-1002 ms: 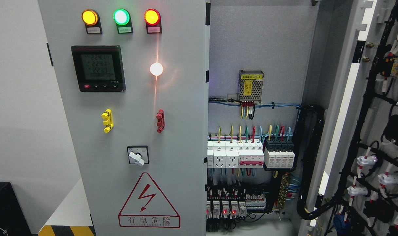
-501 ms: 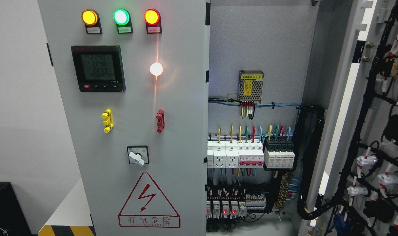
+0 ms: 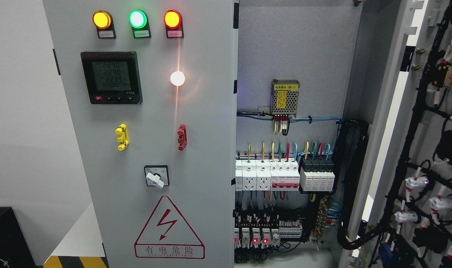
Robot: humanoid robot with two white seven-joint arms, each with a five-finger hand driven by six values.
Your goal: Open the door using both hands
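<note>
Here, no robot hand shows in the head view, so whether the fingers are released or clenched cannot be told. At the left the closed left door [image 3: 144, 149] stands flat to the camera, with its three lamps [image 3: 137, 19], meter [image 3: 111, 77] and rotary switch [image 3: 156, 176]. In the middle the cabinet interior [image 3: 285, 175] lies exposed; at the far right the right door [image 3: 427, 149] is swung wide, wiring facing in. One leaf looks done; the next move probably calls for reaching the left door's free edge. Compared with the earlier frame, only the meter digits differ.
</note>
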